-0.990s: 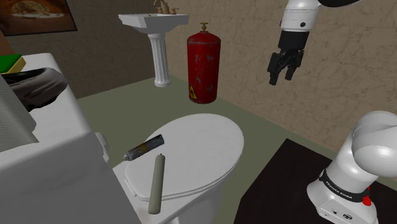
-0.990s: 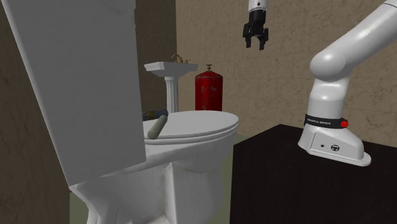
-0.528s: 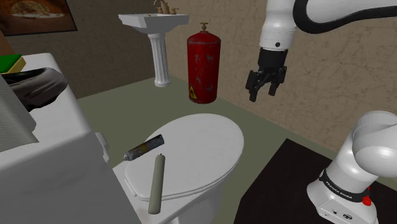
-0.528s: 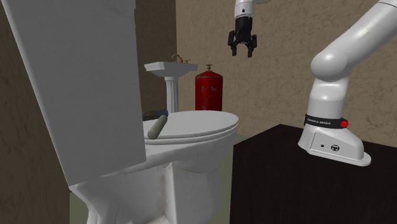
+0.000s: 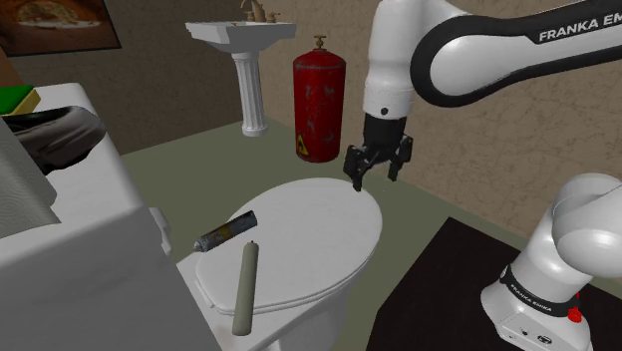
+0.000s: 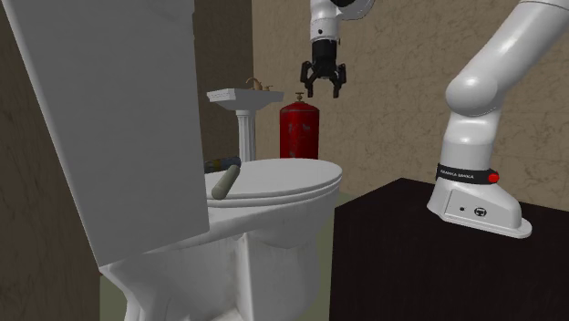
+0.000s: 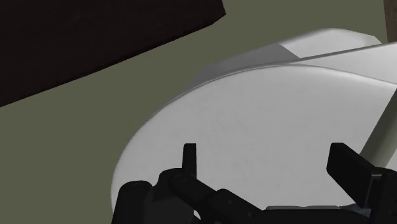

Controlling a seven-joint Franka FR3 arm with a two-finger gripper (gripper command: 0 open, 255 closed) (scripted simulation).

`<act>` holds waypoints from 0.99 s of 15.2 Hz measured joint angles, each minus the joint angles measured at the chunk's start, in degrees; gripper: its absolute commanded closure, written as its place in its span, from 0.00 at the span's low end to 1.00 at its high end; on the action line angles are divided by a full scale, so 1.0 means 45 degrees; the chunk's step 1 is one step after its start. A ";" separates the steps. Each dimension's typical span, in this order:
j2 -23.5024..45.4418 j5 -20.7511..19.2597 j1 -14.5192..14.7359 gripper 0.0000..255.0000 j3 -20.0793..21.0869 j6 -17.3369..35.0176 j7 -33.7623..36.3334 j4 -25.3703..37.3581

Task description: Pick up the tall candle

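The gripper is hanging right of centre in the shoulder view, its fingers standing apart on nothing, over the upper right edge of the white toilet lid. The tall candle (a drab olive stick) is lying on the lid's lower left part, near a dark tube.

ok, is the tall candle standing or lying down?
Lying down. The candle rests flat on the closed toilet lid, beside a dark tube. The open gripper hangs apart from it.
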 measured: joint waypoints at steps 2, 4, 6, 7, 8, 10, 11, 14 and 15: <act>0.0787 -0.0061 -0.0067 0.00 0.0618 0.0657 0.0809 0.0170; 0.1630 -0.0228 -0.0152 0.00 0.1226 0.1199 0.1679 0.0492; 0.2638 -0.0605 -0.0320 0.00 0.1769 0.1613 0.2556 0.1054; 0.3160 -0.0831 -0.0389 0.00 0.2038 0.1909 0.3017 0.1240; 0.3657 -0.1080 -0.0436 0.00 0.2298 0.2157 0.3505 0.1442; 0.4801 -0.1744 -0.0484 0.00 0.2837 0.2462 0.4653 0.2132; 0.5369 -0.2123 -0.0474 0.00 0.3056 0.2602 0.5233 0.2455; 0.7122 -0.3411 -0.0287 0.00 0.3457 0.2921 0.6936 0.3448; 0.7846 -0.3954 -0.0124 0.00 0.3518 0.3037 0.7575 0.3855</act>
